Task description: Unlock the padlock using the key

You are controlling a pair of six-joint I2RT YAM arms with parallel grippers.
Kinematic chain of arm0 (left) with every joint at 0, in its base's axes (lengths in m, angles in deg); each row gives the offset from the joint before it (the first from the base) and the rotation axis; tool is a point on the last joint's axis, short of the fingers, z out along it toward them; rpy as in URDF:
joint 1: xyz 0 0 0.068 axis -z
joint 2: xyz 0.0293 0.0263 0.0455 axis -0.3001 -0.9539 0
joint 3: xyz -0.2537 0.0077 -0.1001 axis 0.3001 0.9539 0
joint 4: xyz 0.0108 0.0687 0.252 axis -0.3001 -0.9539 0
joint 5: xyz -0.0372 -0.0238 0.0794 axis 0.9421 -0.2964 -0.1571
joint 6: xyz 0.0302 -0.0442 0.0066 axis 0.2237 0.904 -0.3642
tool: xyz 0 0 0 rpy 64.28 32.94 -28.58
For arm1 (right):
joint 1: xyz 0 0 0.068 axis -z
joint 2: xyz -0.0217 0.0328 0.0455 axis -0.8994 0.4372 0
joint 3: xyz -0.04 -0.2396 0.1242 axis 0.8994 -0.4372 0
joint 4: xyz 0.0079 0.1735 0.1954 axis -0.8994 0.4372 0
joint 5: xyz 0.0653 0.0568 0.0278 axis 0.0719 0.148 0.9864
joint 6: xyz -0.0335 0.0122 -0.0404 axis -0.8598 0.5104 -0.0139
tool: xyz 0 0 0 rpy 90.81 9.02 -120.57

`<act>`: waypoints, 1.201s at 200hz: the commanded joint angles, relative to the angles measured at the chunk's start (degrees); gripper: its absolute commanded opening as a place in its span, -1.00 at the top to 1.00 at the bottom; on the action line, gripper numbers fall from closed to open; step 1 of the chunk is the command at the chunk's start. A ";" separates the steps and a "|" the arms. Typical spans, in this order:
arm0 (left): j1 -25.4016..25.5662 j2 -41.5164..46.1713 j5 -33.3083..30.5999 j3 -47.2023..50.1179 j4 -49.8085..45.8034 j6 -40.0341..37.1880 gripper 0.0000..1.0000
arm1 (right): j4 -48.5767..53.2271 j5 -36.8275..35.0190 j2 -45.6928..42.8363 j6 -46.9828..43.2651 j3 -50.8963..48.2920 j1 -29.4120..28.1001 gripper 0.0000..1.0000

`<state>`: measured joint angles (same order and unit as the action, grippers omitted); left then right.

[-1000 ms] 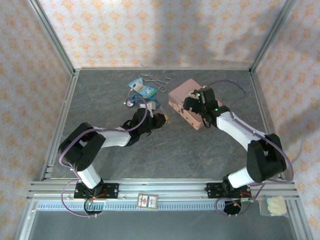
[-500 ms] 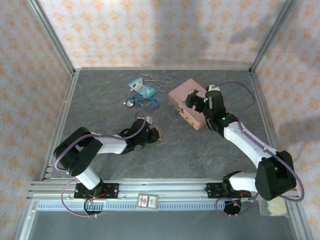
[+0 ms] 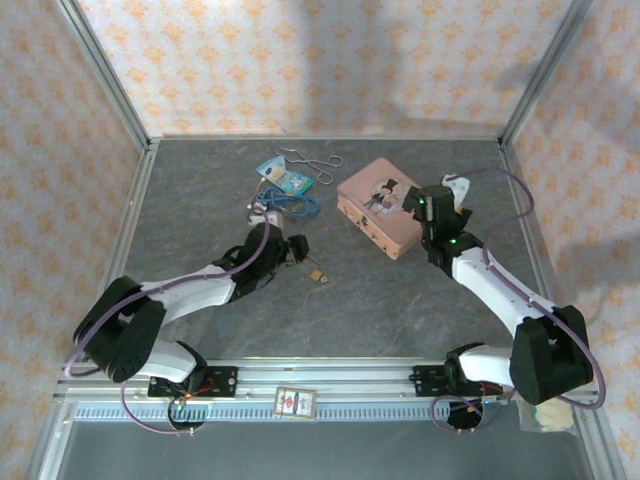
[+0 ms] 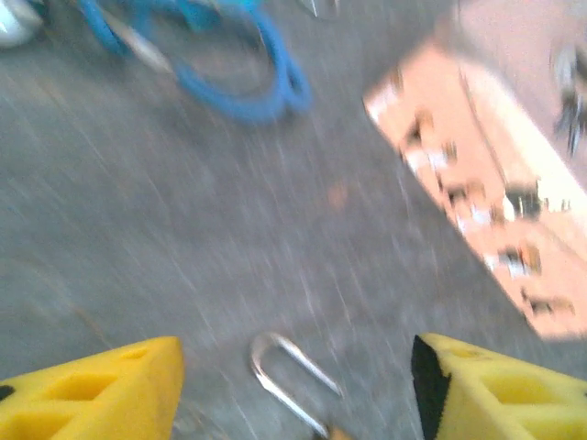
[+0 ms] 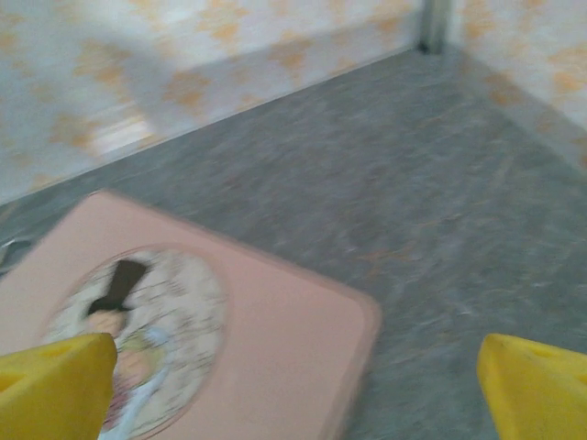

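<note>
**Padlock set down; both claws gape empty.**

Top view: the left claw (image 3: 297,250), closed a second ago, has parted and drawn back. The padlock (image 3: 316,274) now lies free on the tabletop (image 3: 400,310) just beside it, apart from the pink tin (image 3: 372,215). The right claw (image 3: 408,205) has shifted to the tin's right side. I judge the padlock is already unlocked.
Left wrist: yellow fingers (image 4: 92,390) stand wide, with the silvery shackle (image 4: 289,378) lying between them.
Right wrist: fingers (image 5: 537,385) are spread wide above the tin's illustrated lid (image 5: 183,330).
No writing is readable, and the card (image 3: 295,402) on the near rail is too small.
</note>
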<state>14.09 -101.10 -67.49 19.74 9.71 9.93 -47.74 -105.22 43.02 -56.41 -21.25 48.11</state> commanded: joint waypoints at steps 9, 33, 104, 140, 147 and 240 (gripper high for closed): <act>-5.06 5.36 -18.89 -2.10 -0.90 -10.04 -0.50 | -9.04 -6.51 -3.14 -1.10 -6.87 7.04 -1.00; -10.94 7.43 -26.11 -1.44 3.77 -14.05 -0.63 | -12.62 -5.97 -3.14 -0.55 -10.14 13.07 -1.00; -24.64 7.68 -34.80 5.98 12.14 -20.89 -0.63 | -43.90 4.73 1.81 -6.43 -24.42 18.91 -1.00; -25.08 4.01 -40.27 11.53 23.24 -22.68 -0.63 | -52.77 10.92 7.10 -6.60 -25.98 19.38 -1.00; -25.15 3.32 -41.10 12.19 24.15 -22.21 -0.63 | -54.54 11.29 7.94 -6.71 -26.88 19.39 -1.00; -25.94 -6.48 -24.01 21.92 57.94 -34.46 -0.63 | -66.54 17.14 8.29 -9.40 -33.27 19.24 -0.99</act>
<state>-10.87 -107.03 -99.38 42.93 61.79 -21.31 -109.44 -90.61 51.22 -63.75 -53.53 67.13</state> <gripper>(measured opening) 0.816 0.998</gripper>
